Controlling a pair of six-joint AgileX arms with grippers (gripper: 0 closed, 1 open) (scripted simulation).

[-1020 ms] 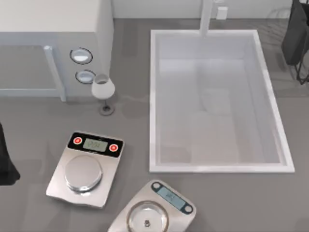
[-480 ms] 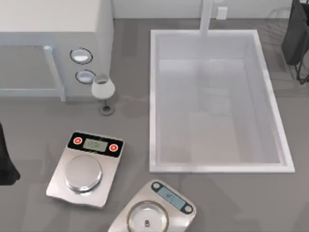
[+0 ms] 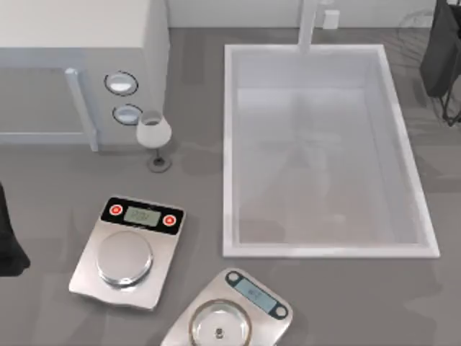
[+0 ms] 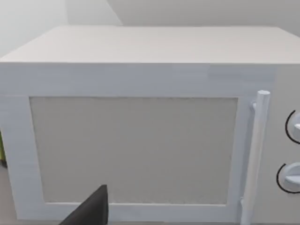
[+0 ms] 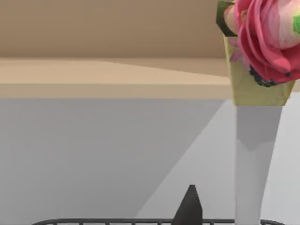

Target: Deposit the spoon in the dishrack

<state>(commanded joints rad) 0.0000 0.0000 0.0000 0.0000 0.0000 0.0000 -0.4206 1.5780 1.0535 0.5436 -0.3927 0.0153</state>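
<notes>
The dishrack stands at the far right corner of the table, beyond the right rim of the sink, with its dark upright panel facing the basin. In the right wrist view its thin wire rim runs just below the right gripper, which looks level toward the back wall and a pink flower. The right arm is judged to be carrying out the deposit step over the rack. The location of the spoon cannot be determined, and whether this claw is open, closed or gripping the spoon cannot be told. To do the step well, hold the claw centred inside the wire rim, well apart from the upright panel. Lower it until the utensil is judged to sit between the wires, and release only then. A release from too high up risks the slim handle slipping through a gap or bouncing toward the sink. Retract straight up afterwards to avoid catching the wire. The left arm is parked at the left edge of the table, beside the square scale. The left gripper points at the microwave door, and its claw state cannot be told either.
</notes>
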